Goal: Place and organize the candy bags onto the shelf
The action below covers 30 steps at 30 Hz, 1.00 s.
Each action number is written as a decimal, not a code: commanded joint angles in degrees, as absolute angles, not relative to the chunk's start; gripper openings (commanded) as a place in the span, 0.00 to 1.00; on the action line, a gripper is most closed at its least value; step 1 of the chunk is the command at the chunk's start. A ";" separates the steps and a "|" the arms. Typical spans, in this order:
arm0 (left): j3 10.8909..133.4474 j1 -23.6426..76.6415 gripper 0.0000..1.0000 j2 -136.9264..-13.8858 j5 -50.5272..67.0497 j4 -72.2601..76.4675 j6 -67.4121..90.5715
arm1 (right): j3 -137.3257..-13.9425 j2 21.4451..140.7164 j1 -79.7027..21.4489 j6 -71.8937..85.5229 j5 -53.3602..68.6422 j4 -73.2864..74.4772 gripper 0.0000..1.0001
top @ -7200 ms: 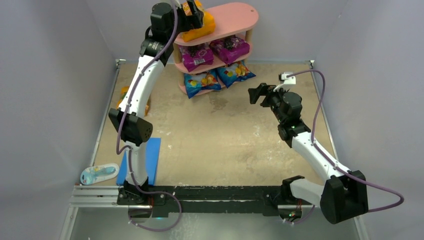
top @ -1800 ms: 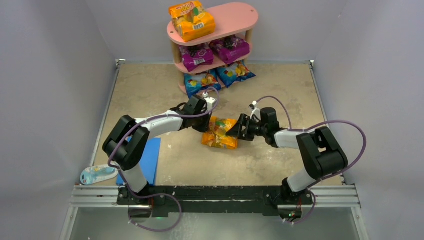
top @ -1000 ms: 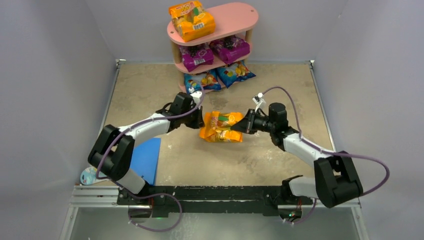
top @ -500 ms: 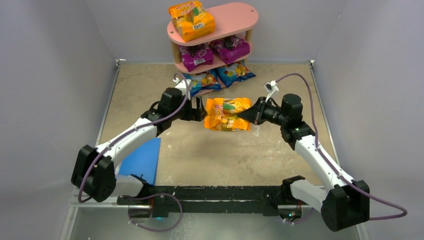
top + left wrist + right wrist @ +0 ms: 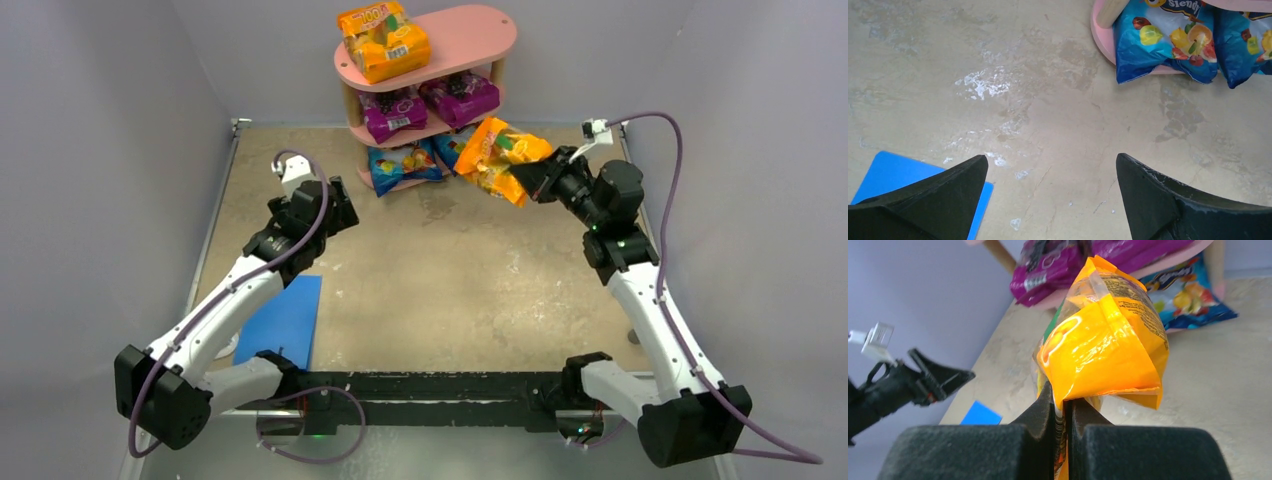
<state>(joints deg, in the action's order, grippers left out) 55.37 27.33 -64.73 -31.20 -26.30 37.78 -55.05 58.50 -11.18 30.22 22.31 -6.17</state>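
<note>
We note shelf [image 5: 480,30]: top tier, orange bag [image 5: 383,40] at left end, bare board rightward; middle, two magenta bags [image 5: 395,112]; bottom, two blue bags [image 5: 403,163]. Aloft near shelf's right front, second orange bag [image 5: 495,155], clenched by right gripper [image 5: 1061,401]. Over table [image 5: 450,290], left gripper [image 5: 1050,157] splayed, holding nothing.

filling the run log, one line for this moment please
left pincer: open, empty | right pincer: shut on orange bag | orange bag: lifted, near shelf

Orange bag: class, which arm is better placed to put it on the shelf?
Right. The right claw grips the orange bag near the shelf; the left claw is open, empty, farther away.
</note>
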 commanded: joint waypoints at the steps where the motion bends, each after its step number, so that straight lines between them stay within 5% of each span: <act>1: 53.62 27.71 0.98 -60.02 -31.79 -24.86 35.61 | -61.10 57.71 -11.34 28.28 18.26 -12.43 0.00; 11: 51.84 27.73 0.99 -56.80 -32.26 -23.34 35.61 | -72.00 62.57 -11.34 29.88 8.75 -18.92 0.00; 30: 48.52 27.75 0.99 -54.21 -36.00 -21.73 36.82 | -99.25 95.87 -11.34 39.31 7.17 -43.38 0.02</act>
<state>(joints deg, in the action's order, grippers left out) 48.86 27.55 -54.26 -34.79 -23.53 36.42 -91.55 94.00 -11.29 34.72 8.47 -26.63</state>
